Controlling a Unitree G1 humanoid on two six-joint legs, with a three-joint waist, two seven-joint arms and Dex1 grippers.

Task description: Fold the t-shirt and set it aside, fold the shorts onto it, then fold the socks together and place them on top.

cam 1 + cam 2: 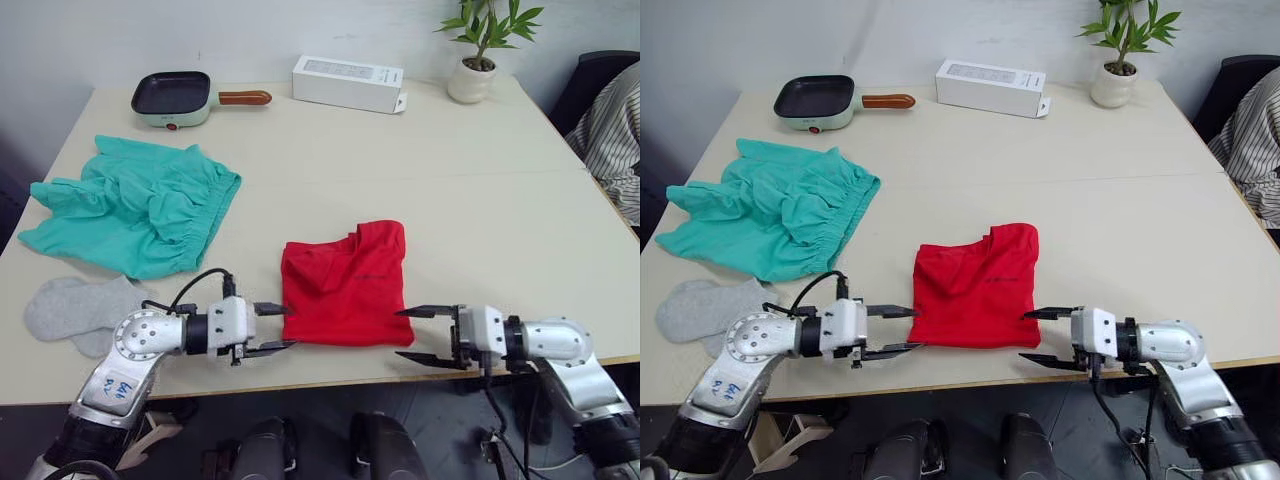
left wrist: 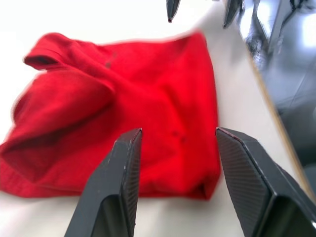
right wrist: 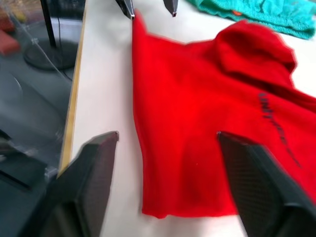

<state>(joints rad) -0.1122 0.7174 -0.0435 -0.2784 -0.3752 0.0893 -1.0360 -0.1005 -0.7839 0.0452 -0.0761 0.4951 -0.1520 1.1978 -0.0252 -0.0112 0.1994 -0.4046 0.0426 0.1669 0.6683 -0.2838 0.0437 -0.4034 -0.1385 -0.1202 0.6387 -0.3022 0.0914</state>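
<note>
At the far left of the table, near its near edge, the socks lie flat together, light grey, just left of the left arm. Beyond them the shorts lie rumpled and spread out, teal, their gathered waistband towards the right; their near edge is close to the socks. Farther back stands a small pan with a brown handle.

The left gripper hovers low at the near edge, its two black fingers parted and empty, pointing right at the near left corner of the t-shirt. The fingertips are at that corner, whether touching it I cannot tell; in the left wrist view the red cloth lies just ahead of the spread fingers.

The t-shirt lies folded into a rough square in the middle near part of the table, collar towards the far right, well apart from the shorts and socks.

The right gripper points left at the near right corner of the t-shirt, fingers spread wide and holding nothing, one tip at the shirt's edge.

Farther back stand a white box and a potted plant; a striped sleeve shows at the far right
</note>
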